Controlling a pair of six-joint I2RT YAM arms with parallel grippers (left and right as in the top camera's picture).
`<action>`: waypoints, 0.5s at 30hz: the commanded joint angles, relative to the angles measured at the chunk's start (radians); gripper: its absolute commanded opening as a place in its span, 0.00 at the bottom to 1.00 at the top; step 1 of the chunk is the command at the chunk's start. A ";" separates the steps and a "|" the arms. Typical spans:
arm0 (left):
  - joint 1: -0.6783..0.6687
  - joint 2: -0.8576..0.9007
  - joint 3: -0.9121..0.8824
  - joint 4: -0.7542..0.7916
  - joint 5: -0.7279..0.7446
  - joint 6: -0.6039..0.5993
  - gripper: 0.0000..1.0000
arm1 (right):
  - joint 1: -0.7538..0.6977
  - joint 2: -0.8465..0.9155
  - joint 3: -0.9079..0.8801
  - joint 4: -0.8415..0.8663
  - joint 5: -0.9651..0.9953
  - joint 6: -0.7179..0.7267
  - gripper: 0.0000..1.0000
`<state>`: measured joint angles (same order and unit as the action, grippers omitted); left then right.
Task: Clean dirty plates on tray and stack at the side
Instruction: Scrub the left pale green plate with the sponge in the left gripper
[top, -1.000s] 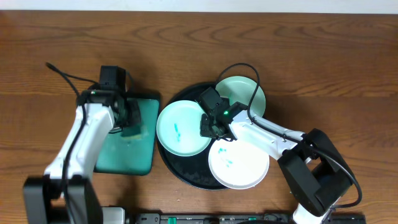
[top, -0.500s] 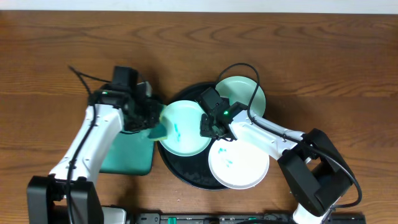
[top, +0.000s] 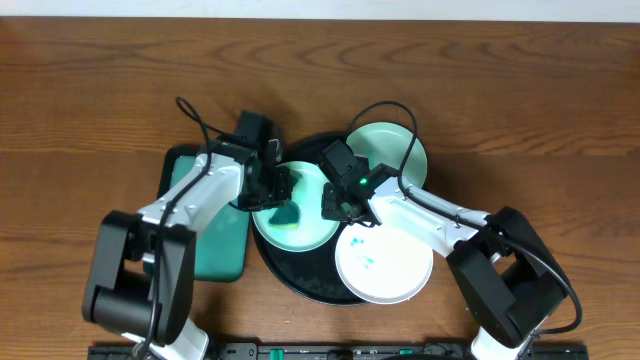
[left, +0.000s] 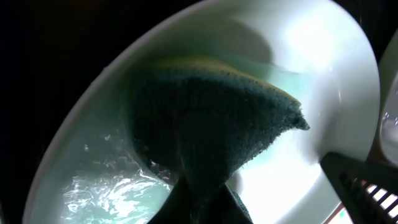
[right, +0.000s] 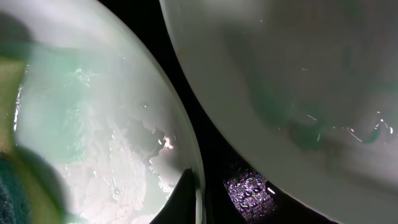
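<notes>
On the wooden table (top: 520, 90) sits the round black tray (top: 300, 285) carrying three plates. The left mint-green plate (top: 305, 235) overhangs the tray's left rim, the far mint-green plate (top: 400, 150) lies at its back right, and the white plate (top: 395, 270), marked with teal smears (top: 365, 262), lies at its front right. The left hand (top: 280, 200) is clamped on a teal-and-yellow sponge (left: 211, 124), which is pressed into the wet bowl of the left mint-green plate. The right hand (top: 340, 207) pinches that plate's right rim, just beside the white plate. A rectangular teal tray (top: 215, 255) lies left of the black tray.
</notes>
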<state>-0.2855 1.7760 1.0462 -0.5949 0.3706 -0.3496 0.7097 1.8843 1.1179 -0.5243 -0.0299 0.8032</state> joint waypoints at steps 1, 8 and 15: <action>0.005 0.085 -0.006 0.003 -0.111 -0.101 0.07 | 0.010 0.081 -0.022 0.010 -0.031 -0.019 0.01; -0.018 0.098 -0.006 0.034 0.235 -0.010 0.07 | 0.010 0.081 -0.022 0.019 -0.031 -0.019 0.01; -0.065 0.098 -0.006 0.062 0.348 -0.011 0.07 | 0.010 0.081 -0.022 0.017 -0.031 -0.019 0.01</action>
<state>-0.3008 1.8362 1.0592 -0.5354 0.5823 -0.3843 0.7097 1.8843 1.1179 -0.5228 -0.0299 0.8032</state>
